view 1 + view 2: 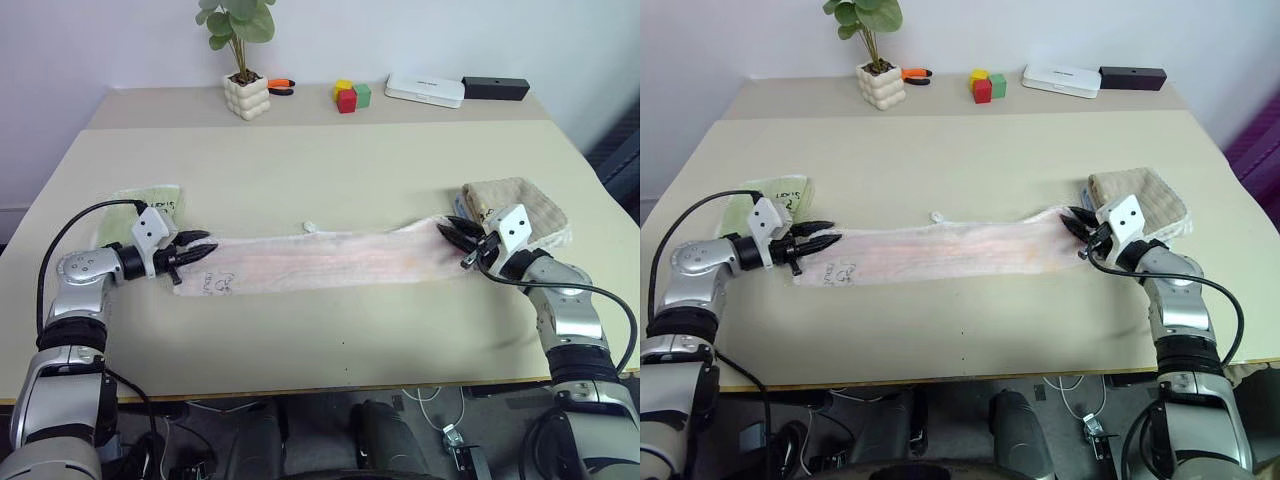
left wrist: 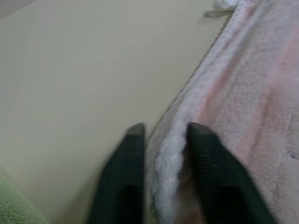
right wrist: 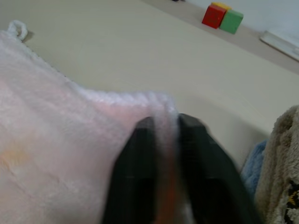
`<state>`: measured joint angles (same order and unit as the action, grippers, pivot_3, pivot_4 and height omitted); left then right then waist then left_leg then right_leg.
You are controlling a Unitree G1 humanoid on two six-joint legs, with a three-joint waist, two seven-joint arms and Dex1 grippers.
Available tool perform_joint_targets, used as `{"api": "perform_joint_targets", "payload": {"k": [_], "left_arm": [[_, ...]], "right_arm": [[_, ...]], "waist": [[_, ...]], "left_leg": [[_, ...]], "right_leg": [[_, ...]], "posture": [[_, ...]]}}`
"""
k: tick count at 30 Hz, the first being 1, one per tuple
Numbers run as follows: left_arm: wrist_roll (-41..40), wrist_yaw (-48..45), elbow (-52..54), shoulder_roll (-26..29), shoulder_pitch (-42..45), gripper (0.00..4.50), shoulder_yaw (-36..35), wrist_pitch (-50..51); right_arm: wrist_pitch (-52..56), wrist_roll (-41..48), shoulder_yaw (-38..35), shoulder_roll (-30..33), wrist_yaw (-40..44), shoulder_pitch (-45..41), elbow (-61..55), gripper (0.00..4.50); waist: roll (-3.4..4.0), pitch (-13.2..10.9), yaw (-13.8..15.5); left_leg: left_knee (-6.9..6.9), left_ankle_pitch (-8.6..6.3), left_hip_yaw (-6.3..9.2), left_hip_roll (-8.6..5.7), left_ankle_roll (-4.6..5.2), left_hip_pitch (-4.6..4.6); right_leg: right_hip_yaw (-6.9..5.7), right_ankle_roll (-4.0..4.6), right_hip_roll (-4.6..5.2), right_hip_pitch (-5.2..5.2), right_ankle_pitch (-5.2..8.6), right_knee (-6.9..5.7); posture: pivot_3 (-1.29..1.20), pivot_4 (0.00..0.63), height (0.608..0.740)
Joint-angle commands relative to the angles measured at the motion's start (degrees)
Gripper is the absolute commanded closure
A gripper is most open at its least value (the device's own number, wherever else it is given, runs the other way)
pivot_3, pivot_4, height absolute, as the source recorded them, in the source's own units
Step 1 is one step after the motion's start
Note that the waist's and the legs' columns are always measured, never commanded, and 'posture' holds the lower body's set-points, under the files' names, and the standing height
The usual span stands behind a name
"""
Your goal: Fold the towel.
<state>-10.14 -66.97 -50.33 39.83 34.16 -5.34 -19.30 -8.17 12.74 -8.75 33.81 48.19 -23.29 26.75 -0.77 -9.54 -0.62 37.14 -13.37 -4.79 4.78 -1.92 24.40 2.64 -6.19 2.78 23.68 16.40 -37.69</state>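
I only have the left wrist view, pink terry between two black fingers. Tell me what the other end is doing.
Observer: The right gripper sits at the towel's far end, an edge fold between its fingers.
Operator: Report what's beside that end.
Observer: A beige folded towel, right behind that gripper.
Operator: Describe how the towel lies.
Observer: Stretched into a long strip across the table, from the left gripper to the right one.
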Motion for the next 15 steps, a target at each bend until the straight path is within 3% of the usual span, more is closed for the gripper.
{"api": "perform_joint_targets", "payload": {"k": [1,3,4,8,15], "left_arm": [[-0.8,-0.3,2.6,1.1,-0.5,1.06,-1.2,-1.1],[-2.6,-2.3,3.8,1.4,-0.7,0.02,-1.9,0.8],[-2.7,-2.1,4.1,1.6,-0.7,0.00,-2.2,0.7],[-5.0,-2.1,6.5,1.1,-0.5,0.00,-3.5,2.8],[-18.3,-4.6,24.7,-1.4,-5.9,0.00,-6.9,23.6]], "right_arm": [[-0.5,0.7,-1.0,0.0,-0.8,-1.3,-0.6,1.60],[-1.5,0.1,-1.3,0.3,-1.6,-1.7,-0.2,0.55],[-2.1,0.1,-1.5,0.4,-1.9,-2.0,0.2,0.12],[-0.8,3.4,-2.8,-0.2,-0.4,-2.6,-0.8,0.03],[4.0,11.1,-3.7,-1.7,3.3,-2.0,-7.3,0.03]], "waist": [[0.00,0.0,0.0],[0.00,0.0,0.0],[0.00,0.0,0.0],[0.00,0.0,0.0],[0.00,0.0,-0.1]], "left_leg": [[0.00,0.00,0.00,0.00,0.00,0.00],[0.01,0.00,0.00,0.00,0.00,0.00],[0.00,0.00,0.00,0.00,0.00,0.00],[0.00,0.00,0.00,0.00,0.00,0.00],[0.01,0.00,0.01,0.01,0.00,0.00]], "right_leg": [[0.00,0.00,0.00,0.00,0.00,0.00],[0.00,0.00,0.00,0.00,0.00,0.00],[0.00,0.00,0.00,0.00,0.00,0.00],[0.00,0.00,0.00,0.00,0.00,0.00],[0.01,0.00,0.00,-0.01,0.00,-0.04]], "posture": [[0.00,0.150,0.735],[0.00,0.150,0.735],[0.00,0.150,0.735],[0.00,0.150,0.735],[0.00,0.150,0.735]]}}
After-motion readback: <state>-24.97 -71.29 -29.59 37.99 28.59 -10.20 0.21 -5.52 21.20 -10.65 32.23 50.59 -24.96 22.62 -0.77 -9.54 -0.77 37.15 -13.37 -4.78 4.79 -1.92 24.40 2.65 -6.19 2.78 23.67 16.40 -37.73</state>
